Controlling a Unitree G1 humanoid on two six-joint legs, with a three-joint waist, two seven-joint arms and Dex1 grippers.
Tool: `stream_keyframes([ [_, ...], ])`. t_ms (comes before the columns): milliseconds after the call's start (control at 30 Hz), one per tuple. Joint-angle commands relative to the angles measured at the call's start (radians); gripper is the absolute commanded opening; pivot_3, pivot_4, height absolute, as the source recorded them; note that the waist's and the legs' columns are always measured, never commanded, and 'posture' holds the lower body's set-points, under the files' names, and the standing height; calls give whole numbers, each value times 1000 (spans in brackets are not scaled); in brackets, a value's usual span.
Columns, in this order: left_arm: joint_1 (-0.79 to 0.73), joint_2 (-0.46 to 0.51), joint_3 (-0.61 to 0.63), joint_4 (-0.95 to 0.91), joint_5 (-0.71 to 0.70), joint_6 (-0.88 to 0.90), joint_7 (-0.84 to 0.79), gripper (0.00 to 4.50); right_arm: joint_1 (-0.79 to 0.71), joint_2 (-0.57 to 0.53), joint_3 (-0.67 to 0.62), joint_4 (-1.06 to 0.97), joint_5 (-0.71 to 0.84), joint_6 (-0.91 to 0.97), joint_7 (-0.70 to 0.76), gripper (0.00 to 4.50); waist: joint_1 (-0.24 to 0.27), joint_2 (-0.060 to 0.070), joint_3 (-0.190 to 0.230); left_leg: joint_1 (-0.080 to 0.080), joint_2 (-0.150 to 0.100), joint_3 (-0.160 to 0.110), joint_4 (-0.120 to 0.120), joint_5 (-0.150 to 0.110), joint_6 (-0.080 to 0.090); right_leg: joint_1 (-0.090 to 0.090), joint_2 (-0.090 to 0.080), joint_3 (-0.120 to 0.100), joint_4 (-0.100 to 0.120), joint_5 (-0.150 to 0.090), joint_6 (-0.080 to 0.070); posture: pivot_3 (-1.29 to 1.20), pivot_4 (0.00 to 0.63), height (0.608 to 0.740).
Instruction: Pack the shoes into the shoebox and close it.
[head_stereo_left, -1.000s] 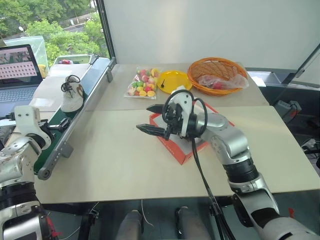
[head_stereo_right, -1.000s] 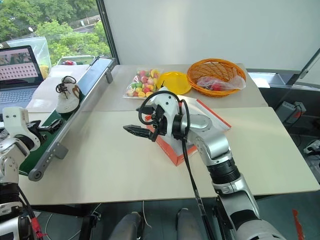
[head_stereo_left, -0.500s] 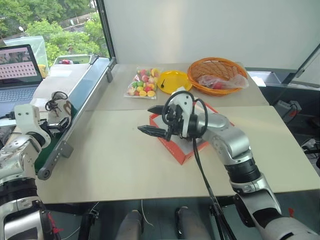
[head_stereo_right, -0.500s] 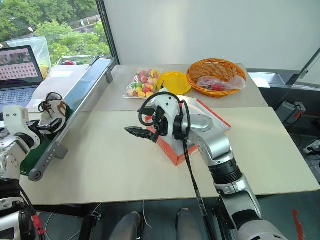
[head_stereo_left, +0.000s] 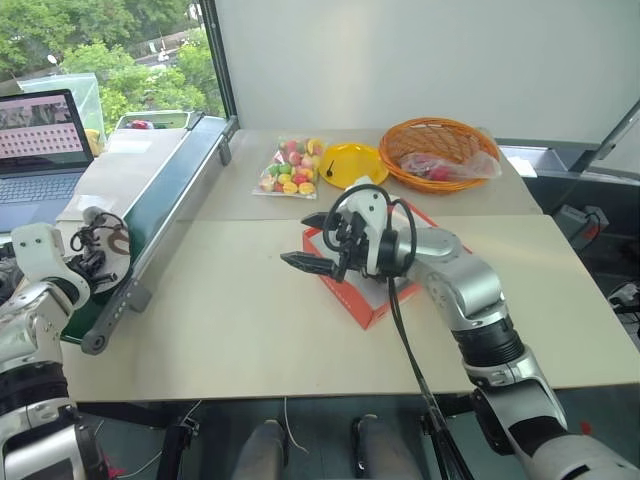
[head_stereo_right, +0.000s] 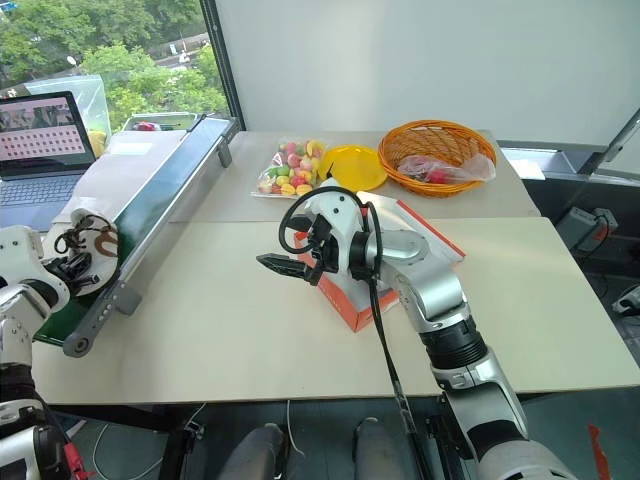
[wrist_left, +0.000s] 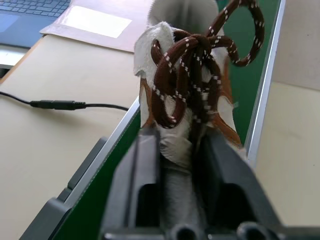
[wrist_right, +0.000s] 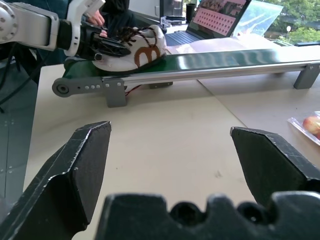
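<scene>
A cream shoe (wrist_left: 187, 107) lies at the near end of the green conveyor (head_stereo_left: 150, 215), clamped between the left gripper's (wrist_left: 180, 165) fingers, while the red shoebox (head_stereo_left: 375, 295) sits mid-table under the right gripper (head_stereo_left: 312, 240), whose fingers are spread wide and hold nothing.
</scene>
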Motion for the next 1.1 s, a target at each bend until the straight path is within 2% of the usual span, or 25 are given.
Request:
stream_keyframes([
  [33,-10,-40,67,-255,-105,41,38,686,-8,35,-75,-31,75,61,-31,4500,1,-2,0,-1,0,0,0,0,0,-1,0,0,0,0,0,0,150,740],
  [200,-111,-105,-9,-462,-180,114,93,686,-60,145,-224,12,208,130,-129,4500,4,-4,0,-3,-1,-1,0,0,0,-2,-1,0,-1,0,0,0,150,740],
  [267,-177,-174,-60,-523,-224,136,121,686,-100,206,-319,50,278,168,-222,4500,8,-4,0,-3,-1,-1,0,0,-1,-1,-1,0,0,0,0,0,150,740],
  [367,-215,-246,-77,-544,-269,161,143,686,-158,270,-432,87,376,218,-339,4500,11,-4,0,-2,-1,-1,0,0,-1,0,-1,0,0,0,-1,0,150,740],
  [500,-255,-390,-200,-559,-263,146,196,686,-250,321,-572,153,491,259,-521,4500,-2,-4,0,-3,-1,0,0,0,-1,-1,-1,0,0,1,-1,0,150,740],
  [600,-255,-436,-300,-555,-217,119,182,686,-260,322,-588,141,525,273,-559,4500,-5,-4,0,-4,-1,0,0,0,-1,-1,0,0,0,1,-1,0,150,740],
  [800,-328,-565,-366,-506,-206,70,217,686,-237,316,-576,100,553,279,-602,4500,-8,-4,0,-4,-1,1,0,0,-1,-1,0,1,-1,0,-1,0,150,740],
  [1100,-369,-617,-404,-522,-194,74,235,686,-214,305,-566,84,556,268,-632,4500,-9,-4,0,-4,-1,2,0,0,-1,-1,0,1,-1,0,-1,0,150,740],
])
